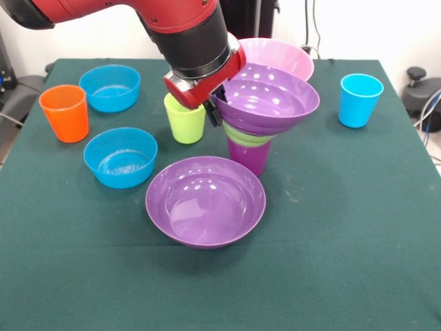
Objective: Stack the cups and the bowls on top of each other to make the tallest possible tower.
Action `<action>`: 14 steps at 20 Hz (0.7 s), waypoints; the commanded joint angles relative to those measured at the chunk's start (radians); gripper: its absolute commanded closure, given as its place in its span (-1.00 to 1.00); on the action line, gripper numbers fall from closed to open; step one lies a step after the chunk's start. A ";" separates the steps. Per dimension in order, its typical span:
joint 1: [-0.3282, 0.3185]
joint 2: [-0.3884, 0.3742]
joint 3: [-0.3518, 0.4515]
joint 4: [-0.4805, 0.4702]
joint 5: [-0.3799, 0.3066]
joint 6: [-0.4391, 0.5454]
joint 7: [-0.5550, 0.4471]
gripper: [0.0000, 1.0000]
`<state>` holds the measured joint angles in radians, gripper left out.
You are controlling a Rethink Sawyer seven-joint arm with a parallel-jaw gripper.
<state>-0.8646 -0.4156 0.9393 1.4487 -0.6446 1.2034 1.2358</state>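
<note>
A purple cup point(249, 157) stands mid-table with a small green bowl point(242, 136) on it. A wide purple bowl point(270, 101) sits tilted on top of that. My gripper point(216, 110) is at this bowl's left rim, a dark finger point(214, 116) against the rim, apparently shut on it. A second wide purple bowl point(205, 201) lies upright in front of the tower. The lime green cup point(185, 118) stands just left of the gripper. The orange cup point(65, 112) is far left and the light blue cup point(360, 100) far right.
Two blue bowls point(109, 87) point(120, 156) sit at the left, between the orange and green cups. A big pink bowl point(286, 56) stands right behind the tower, partly hidden by it. The green table cloth point(344, 241) covers the table.
</note>
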 commanded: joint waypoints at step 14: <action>0.060 0.009 -0.078 -0.026 -0.090 0.054 -0.252 -1.00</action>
<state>-0.8513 -0.4283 0.9338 1.4487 -0.6541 1.2036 1.2358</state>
